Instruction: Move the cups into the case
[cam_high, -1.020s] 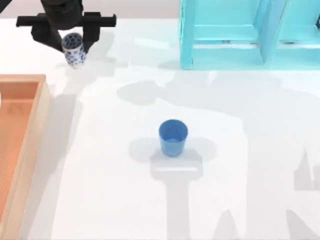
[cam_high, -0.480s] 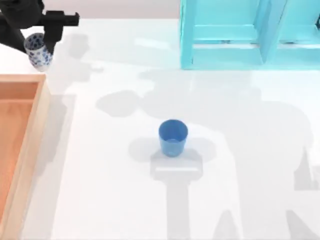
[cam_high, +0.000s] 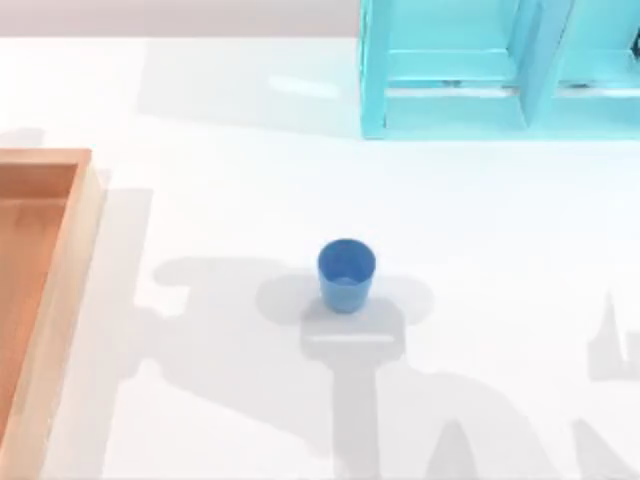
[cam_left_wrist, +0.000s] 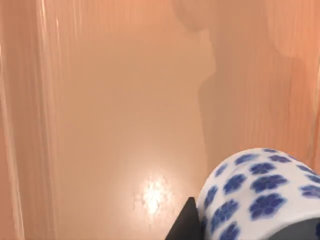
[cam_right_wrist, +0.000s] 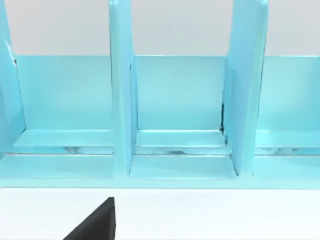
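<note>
The plain blue cup (cam_high: 346, 274) stands upright near the middle of the white table. At the table's left edge lies the orange-brown wooden case (cam_high: 88, 230) with its light rim. In the left wrist view, my left gripper (cam_left_wrist: 260, 232) is shut on the white cup with the blue flower pattern (cam_left_wrist: 255, 195). One black finger (cam_left_wrist: 186, 226) shows beside the cup. The cup hangs above the case's bare wooden floor (cam_left_wrist: 125, 125). A black part of my right gripper (cam_right_wrist: 95, 223) shows over the white table, facing the teal rack.
A teal rack with upright dividers (cam_high: 470, 70) stands at the table's back right, seen close up in the right wrist view (cam_right_wrist: 175, 100). Arm shadows fall across the table around the blue cup.
My left arm has carried the patterned cup leftward out of the top view; it now hangs over the case's floor. The blue cup has not moved.
</note>
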